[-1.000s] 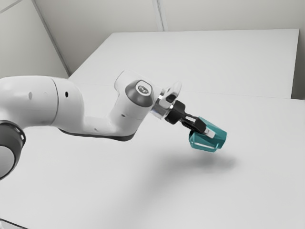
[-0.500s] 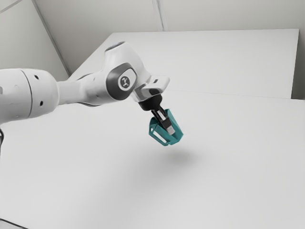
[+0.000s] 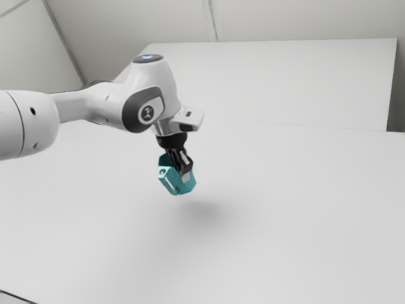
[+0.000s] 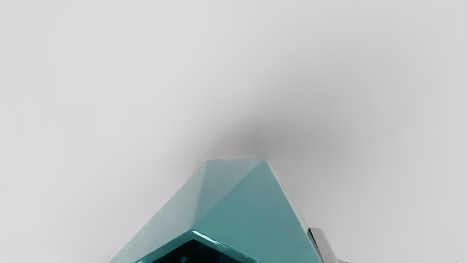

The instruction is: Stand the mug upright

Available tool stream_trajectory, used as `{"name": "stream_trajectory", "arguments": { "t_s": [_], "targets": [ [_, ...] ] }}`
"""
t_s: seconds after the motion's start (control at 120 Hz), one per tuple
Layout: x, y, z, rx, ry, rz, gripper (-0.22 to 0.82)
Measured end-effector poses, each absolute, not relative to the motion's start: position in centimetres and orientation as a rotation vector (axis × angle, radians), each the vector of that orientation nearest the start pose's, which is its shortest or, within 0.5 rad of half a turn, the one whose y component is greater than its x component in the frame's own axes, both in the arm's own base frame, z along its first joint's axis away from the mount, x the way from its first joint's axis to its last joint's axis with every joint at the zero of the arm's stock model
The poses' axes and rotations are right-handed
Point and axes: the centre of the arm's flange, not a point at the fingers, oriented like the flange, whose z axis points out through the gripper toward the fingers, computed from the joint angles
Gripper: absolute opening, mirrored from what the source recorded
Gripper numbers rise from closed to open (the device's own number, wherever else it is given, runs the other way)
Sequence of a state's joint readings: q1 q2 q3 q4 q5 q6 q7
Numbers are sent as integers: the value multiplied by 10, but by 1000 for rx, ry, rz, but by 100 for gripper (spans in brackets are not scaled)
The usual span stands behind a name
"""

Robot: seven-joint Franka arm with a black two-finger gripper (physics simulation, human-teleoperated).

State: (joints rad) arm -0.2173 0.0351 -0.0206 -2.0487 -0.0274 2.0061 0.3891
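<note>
Emblem [image 3: 147,113], illegible, on white arm [image 3: 161,79] above teal mug [image 3: 169,181]

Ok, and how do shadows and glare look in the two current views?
Exterior view: a soft-edged shadow on the pale table, apart from the raised mug. Wrist view: a broad, faded shadow beyond the mug, a bright glint along its rim, its inside nearly black.

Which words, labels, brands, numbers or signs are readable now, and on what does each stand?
No text is readable.
White robot arm, dark grey oval joint cover: a small light marking, too small to read.
Teal faceted mug: no lettering on its visible faces.
</note>
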Motion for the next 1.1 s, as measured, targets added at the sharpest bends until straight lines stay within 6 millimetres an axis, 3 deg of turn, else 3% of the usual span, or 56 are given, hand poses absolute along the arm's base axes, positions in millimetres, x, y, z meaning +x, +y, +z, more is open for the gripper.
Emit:
{"name": "stream_trajectory", "arguments": {
  "t_s": [0.283, 0.508, 0.767, 1.1],
  "targets": [
    [504, -106, 406, -2993, 775, 164, -18],
    [483, -119, 386, -2969, 732, 152, -18],
    [478, -115, 367, -2957, 643, 80, -18],
    [477, -116, 359, -2966, 543, 9, -18]
  ]
}}
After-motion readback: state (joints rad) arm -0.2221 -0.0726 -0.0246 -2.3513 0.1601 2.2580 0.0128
